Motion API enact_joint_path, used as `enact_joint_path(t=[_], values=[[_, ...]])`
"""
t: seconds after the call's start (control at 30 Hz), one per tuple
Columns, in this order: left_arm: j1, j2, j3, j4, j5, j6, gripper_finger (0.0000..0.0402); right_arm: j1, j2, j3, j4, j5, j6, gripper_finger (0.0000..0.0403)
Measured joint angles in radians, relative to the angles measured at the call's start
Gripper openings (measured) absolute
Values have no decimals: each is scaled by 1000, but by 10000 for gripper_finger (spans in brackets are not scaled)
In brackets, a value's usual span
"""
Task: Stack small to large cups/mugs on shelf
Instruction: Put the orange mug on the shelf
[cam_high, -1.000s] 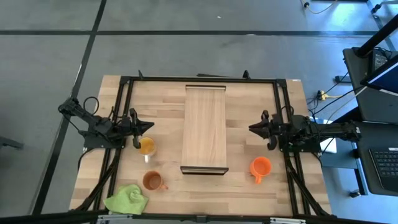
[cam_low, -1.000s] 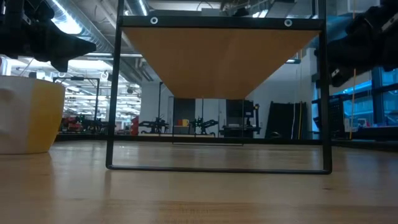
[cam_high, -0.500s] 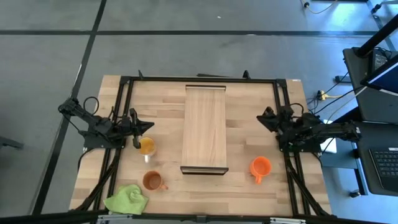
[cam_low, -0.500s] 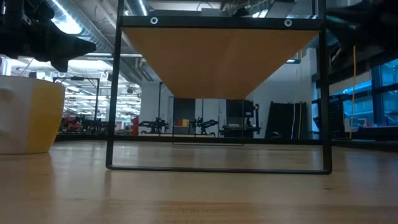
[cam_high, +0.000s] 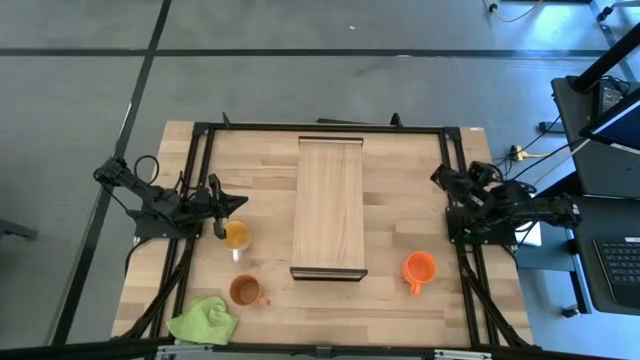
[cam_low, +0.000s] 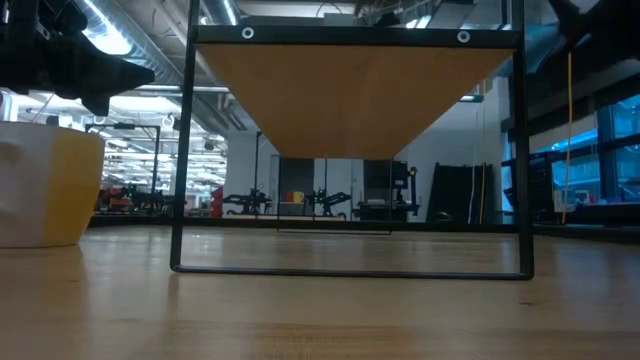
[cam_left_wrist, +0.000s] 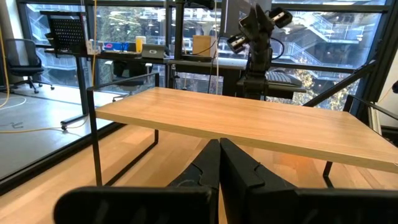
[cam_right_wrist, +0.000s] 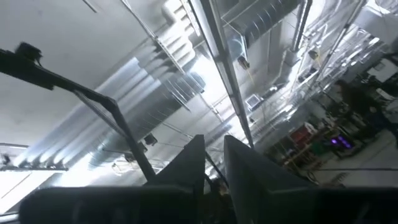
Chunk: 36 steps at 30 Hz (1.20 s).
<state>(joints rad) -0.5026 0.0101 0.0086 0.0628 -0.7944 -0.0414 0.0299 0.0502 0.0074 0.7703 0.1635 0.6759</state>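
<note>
Here nothing is stacked yet: the shelf (cam_high: 328, 205) stands bare down the middle of the table (cam_high: 400, 300), with the amber-yellow cup (cam_high: 236, 235) and the rust-brown mug (cam_high: 245, 291) on its left and the orange mug (cam_high: 419, 268) on its right. The left gripper (cam_high: 218, 211) hovers just beside the amber-yellow cup, its fingers pressed together and holding nothing, while the right gripper (cam_high: 441, 177) is lifted at the table's right edge, tilted upward, its fingers a narrow slot apart and empty. To do the first pick well, I judge the left gripper must open before it descends, straddle one wall of the cup rather than its whole rim, and lift straight up so the shelf's dark frame is cleared (the smallest cup probably sets the order). The high view alone shows all three vessels and the lime-green cloth (cam_high: 205, 322); the low view shows the shelf raised on thin black legs with open space beneath, and the cup large at its side. The left wrist view looks across the shelf top to the right arm; the right wrist view sees mostly ceiling.
</note>
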Motion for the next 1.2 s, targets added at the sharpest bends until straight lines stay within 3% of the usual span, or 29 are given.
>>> enact_joint_path(t=[0.2,0.43,0.57,0.97,1.07,1.2], values=[[0,0,0,0,0,0,0,0,30,29,-60,63,-2,62],[0,0,0,0,0,0,0,0,112,182,-337,131,-124,62],[0,0,0,0,0,0,0,0,127,226,-463,132,-84,62],[0,0,0,0,0,0,0,0,127,238,-610,112,4,62],[0,0,0,0,0,0,0,0,141,274,-751,68,27,62],[0,0,0,0,0,0,0,0,219,445,-1032,37,-34,62]])
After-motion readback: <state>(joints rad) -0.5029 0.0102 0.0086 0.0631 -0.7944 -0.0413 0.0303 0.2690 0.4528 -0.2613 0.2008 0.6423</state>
